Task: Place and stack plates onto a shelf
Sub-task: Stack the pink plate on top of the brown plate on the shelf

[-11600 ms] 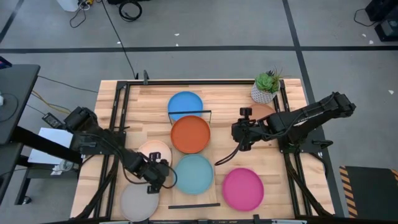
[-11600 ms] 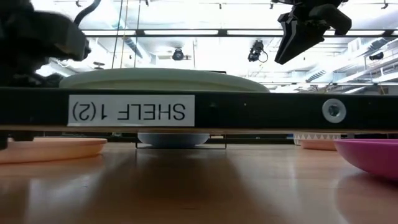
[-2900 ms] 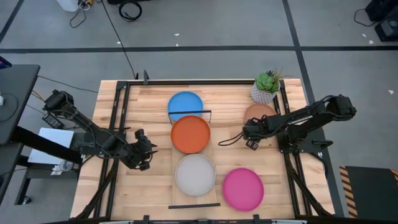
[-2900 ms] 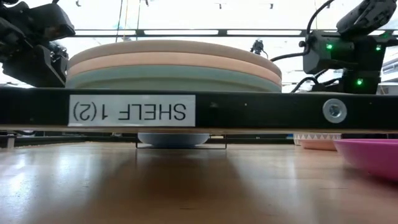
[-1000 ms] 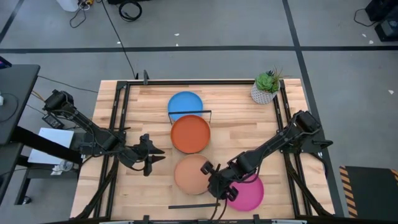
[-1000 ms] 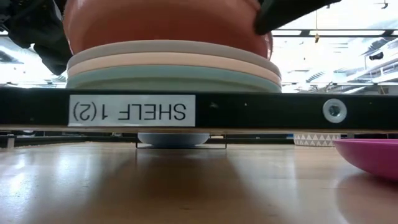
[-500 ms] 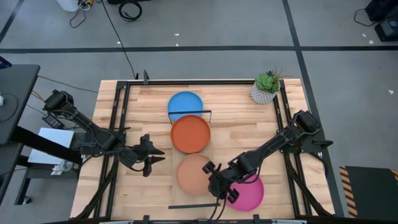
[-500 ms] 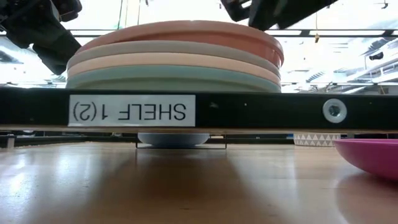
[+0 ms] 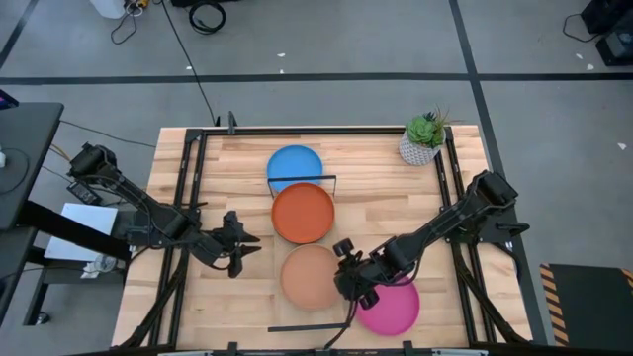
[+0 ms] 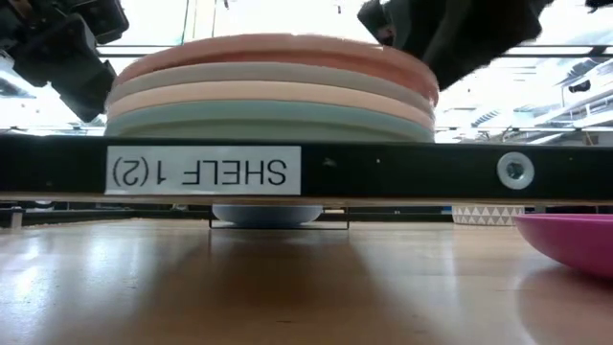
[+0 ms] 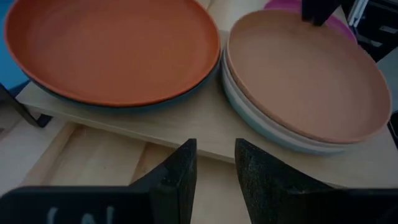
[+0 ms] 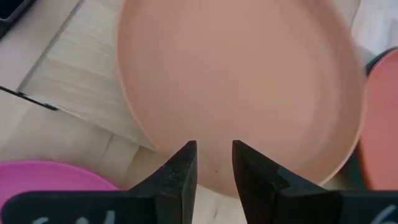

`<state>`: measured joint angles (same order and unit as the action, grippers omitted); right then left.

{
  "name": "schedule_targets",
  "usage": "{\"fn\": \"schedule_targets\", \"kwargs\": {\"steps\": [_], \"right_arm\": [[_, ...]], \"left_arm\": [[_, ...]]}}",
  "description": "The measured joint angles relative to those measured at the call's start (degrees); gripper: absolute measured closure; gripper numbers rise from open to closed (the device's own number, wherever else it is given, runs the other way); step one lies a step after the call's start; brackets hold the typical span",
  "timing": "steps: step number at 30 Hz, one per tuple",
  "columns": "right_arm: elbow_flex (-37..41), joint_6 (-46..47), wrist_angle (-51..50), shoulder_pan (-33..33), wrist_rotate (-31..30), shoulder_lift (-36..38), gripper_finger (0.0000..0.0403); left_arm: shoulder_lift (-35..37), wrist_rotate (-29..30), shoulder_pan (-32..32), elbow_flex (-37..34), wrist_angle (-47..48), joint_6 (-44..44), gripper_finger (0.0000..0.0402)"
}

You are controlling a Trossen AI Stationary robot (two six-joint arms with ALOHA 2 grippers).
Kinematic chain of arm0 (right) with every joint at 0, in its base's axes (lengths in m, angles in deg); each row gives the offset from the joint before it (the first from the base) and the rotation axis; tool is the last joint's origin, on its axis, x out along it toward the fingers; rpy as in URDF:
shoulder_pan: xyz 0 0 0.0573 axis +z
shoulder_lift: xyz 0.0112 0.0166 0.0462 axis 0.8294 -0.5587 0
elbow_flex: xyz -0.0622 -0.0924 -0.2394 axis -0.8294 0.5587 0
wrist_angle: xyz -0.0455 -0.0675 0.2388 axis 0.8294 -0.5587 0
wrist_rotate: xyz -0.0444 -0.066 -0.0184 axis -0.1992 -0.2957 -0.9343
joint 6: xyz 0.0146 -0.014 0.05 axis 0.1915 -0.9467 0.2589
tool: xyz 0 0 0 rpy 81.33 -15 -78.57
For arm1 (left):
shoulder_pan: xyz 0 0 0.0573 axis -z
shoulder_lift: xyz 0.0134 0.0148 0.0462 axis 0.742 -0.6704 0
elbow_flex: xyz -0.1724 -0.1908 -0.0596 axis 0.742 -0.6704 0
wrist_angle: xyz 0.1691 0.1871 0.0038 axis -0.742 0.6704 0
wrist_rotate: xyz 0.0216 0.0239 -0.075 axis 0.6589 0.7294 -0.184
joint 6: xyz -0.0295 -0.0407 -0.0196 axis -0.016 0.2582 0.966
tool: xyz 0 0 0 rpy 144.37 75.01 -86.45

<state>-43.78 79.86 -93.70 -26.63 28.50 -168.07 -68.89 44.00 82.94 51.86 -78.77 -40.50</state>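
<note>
- Beside the stack near the tabletop's front edge, the right gripper (image 9: 348,274) hangs just off the tan plate (image 9: 310,276), fingers a little apart and holding nothing; judged from that, the plate has been let go onto the pile.
- Toward the tabletop's left edge, the left gripper (image 9: 240,251) waits with its fingers slightly apart and empty, pointing at the shelf (image 11: 186,134).
- The tan plate tops a stack of four on the shelf; under it lie grey, cream and light teal plates (image 10: 268,120), rims roughly lined up so the pile sits level.
- Farther back on the shelf, the orange plate (image 9: 303,213) rests on a dark teal one, likely a second pile begun.
- The magenta plate (image 9: 394,307) lies on the tabletop by the front right corner, the blue plate (image 9: 294,165) near the back edge; both probably await stacking.
</note>
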Motion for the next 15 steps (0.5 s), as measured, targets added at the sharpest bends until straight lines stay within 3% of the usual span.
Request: {"fn": "schedule_targets", "kwargs": {"steps": [2, 8, 15], "right_arm": [[1.56, 0.05, 1.55, -0.08, 0.36, 0.02, 0.0296], [-0.71, -0.56, 1.12, 1.16, -6.10, 2.12, 0.0296], [-0.95, 8.32, -10.29, 1.97, -9.99, 3.86, 0.0296]], "left_arm": [[0.00, -0.09, -0.25, 0.00, -0.04, -0.08, 0.0285], [0.01, -0.15, -1.40, 0.00, 1.02, -0.58, 0.0285], [0.00, 1.28, -9.67, -0.04, 15.96, -1.19, 0.0285]]}}
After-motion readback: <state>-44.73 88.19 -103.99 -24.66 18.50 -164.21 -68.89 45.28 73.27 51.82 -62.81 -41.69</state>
